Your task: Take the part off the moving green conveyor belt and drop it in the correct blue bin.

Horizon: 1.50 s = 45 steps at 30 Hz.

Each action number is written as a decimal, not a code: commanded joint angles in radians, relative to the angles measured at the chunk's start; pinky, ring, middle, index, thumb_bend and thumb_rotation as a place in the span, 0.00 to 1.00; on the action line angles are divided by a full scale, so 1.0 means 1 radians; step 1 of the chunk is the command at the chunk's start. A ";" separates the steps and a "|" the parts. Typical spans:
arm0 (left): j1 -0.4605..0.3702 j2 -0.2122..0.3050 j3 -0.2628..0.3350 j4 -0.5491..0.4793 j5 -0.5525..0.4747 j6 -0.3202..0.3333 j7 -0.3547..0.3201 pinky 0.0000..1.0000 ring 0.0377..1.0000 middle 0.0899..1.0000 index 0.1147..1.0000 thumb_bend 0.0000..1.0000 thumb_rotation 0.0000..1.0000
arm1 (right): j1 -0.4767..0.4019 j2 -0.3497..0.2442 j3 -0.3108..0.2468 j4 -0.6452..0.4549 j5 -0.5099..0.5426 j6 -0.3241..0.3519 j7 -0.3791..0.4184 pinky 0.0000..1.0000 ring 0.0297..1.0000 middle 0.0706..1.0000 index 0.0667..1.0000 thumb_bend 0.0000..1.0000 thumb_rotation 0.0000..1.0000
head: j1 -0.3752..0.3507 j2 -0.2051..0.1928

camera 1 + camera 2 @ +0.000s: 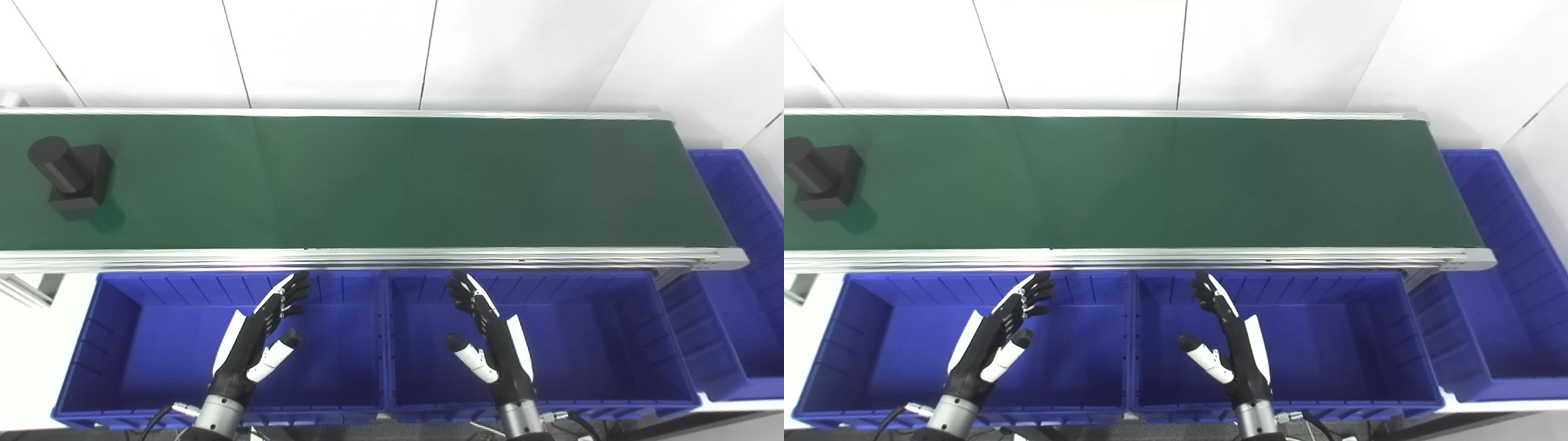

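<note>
Matte black part [72, 176] — a cylinder on a blocky base — sits far left on the smooth green belt [392, 184]. Left hand [260, 343] and right hand [490, 340] hover over ribbed blue bins [386, 343] (fingers spread, holding nothing).

No text, label, brand, number or sign readable anywhere in either view.
</note>
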 commanded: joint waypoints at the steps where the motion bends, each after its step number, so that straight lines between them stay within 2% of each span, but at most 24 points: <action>1: -0.017 0.001 0.006 -0.025 0.000 -0.030 0.003 0.78 0.84 0.86 0.86 0.72 0.89 | -0.005 0.004 0.003 -0.024 -0.001 -0.047 -0.010 0.82 0.85 0.85 0.90 0.89 0.86 | 0.000 0.000; 41: -0.018 0.000 0.010 -0.033 -0.003 -0.030 -0.005 0.78 0.84 0.86 0.86 0.72 0.87 | -0.003 0.014 -0.012 -0.022 -0.020 -0.047 -0.009 0.83 0.85 0.85 0.90 0.89 0.84 | 0.002 -0.002; 45: -0.018 0.005 0.001 -0.035 0.016 -0.030 0.019 0.77 0.83 0.85 0.86 0.73 0.88 | -0.007 0.011 -0.008 -0.016 -0.017 -0.047 -0.011 0.82 0.84 0.84 0.89 0.89 0.83 | 0.004 -0.006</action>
